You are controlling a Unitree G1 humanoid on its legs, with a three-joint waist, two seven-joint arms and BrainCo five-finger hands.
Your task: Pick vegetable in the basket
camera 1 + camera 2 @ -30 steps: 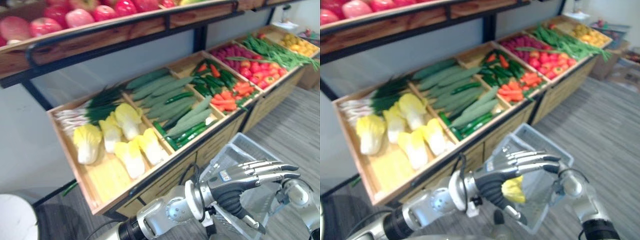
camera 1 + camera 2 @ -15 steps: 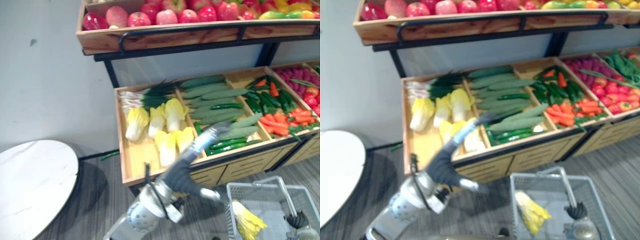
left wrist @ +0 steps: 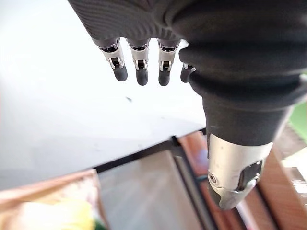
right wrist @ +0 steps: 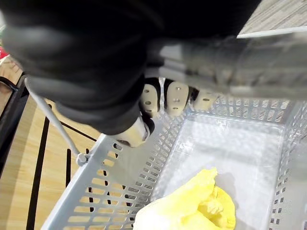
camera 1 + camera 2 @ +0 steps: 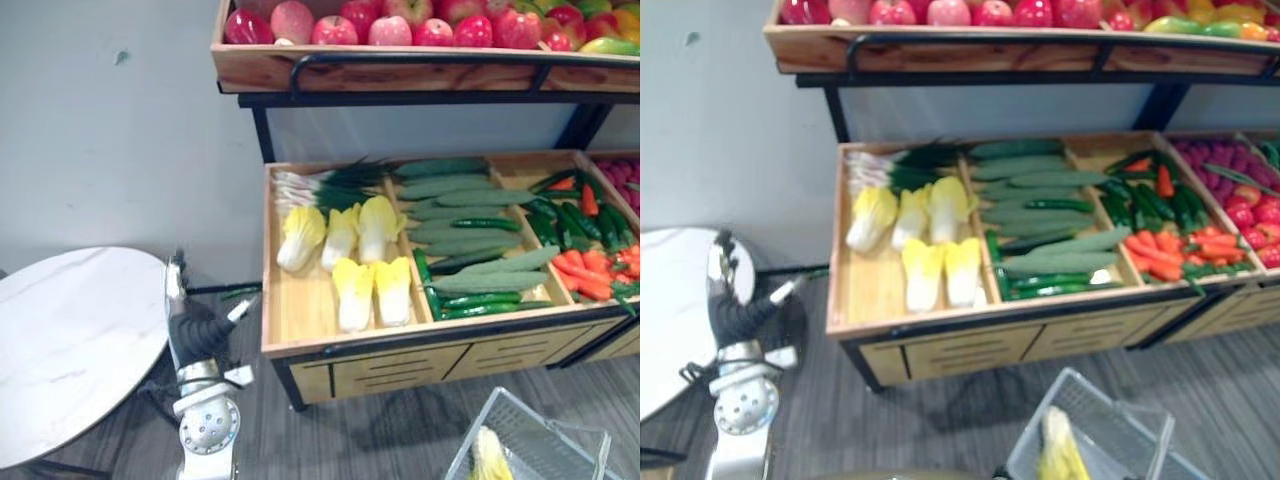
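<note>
A grey plastic basket sits at the lower right, on the floor side of the shelf, with one yellow napa cabbage lying in it. In the right wrist view my right hand has its fingers curled round the basket's handle, above the cabbage on the basket floor. My left hand is raised at the left, beside the round table, fingers straight and holding nothing. More napa cabbages lie in the wooden crate.
A round white table stands at the left, close to my left hand. The lower shelf holds spring onions, cucumbers, green peppers and carrots. Apples fill the upper shelf. Grey floor lies between shelf and basket.
The whole view has swung left, bringing the round table in. My left arm has drawn back from in front of the crate to the table's edge. The basket still hangs from my right hand.
</note>
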